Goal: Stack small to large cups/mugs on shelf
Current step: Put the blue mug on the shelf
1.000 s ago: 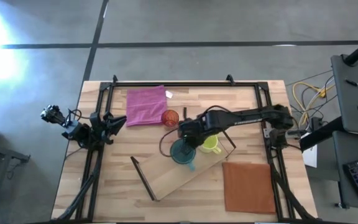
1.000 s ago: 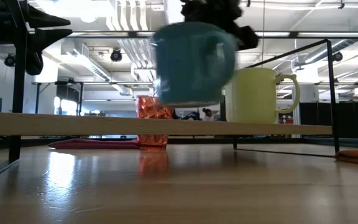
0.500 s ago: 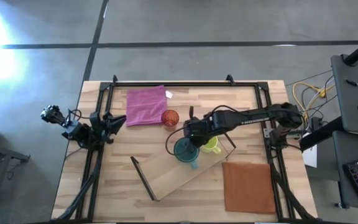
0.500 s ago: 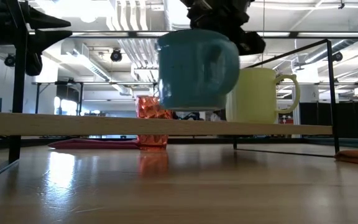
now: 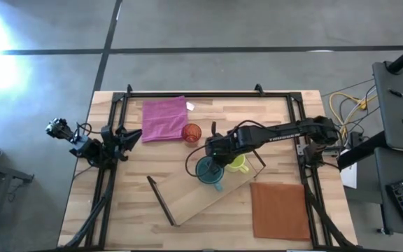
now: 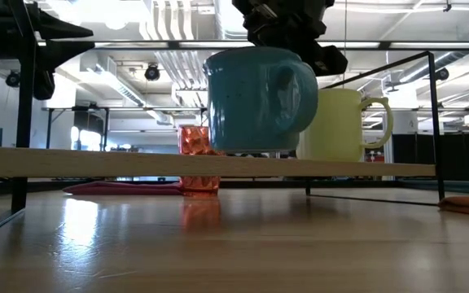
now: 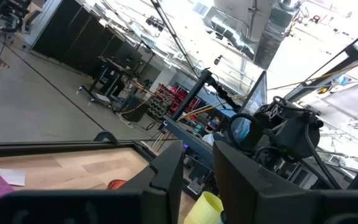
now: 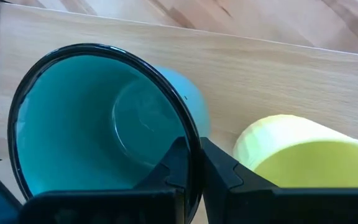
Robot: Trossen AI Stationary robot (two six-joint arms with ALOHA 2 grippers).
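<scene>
My right gripper (image 5: 214, 155) is shut on the teal mug (image 5: 207, 170), which stands upright over the light wooden shelf plank (image 5: 208, 199). In the low view the mug's base (image 6: 255, 150) is at the plank's top (image 6: 96, 163); whether they touch I cannot tell. The yellow-green mug (image 5: 238, 162) stands on the plank just right of it. The small orange-red cup (image 5: 192, 132) stands on the table beyond the shelf, next to the pink cloth. My left gripper (image 5: 133, 138) waits at the table's left edge, open by a narrow gap and empty. My right gripper holds the teal mug by its rim (image 8: 190, 144) on the far side, toward the yellow-green mug. One finger (image 8: 178, 167) is inside the mug and one (image 8: 221, 169) outside, pinching the wall. The fingers come from above, pointing down. The mug is upright, its handle (image 6: 293, 89) toward the table's near side.
A pink cloth (image 5: 165, 117) lies at the far left of the table and a brown square mat (image 5: 280, 210) at the near right. Thin dark wire frames (image 5: 161, 201) stand at both ends of the shelf. The table's black frame rails (image 5: 208, 93) run along its edges.
My right gripper has gone down and a little toward the table's right edge with the teal mug. The mug, hanging clear above the plank a second ago, has come down to the plank's top beside the yellow-green mug.
</scene>
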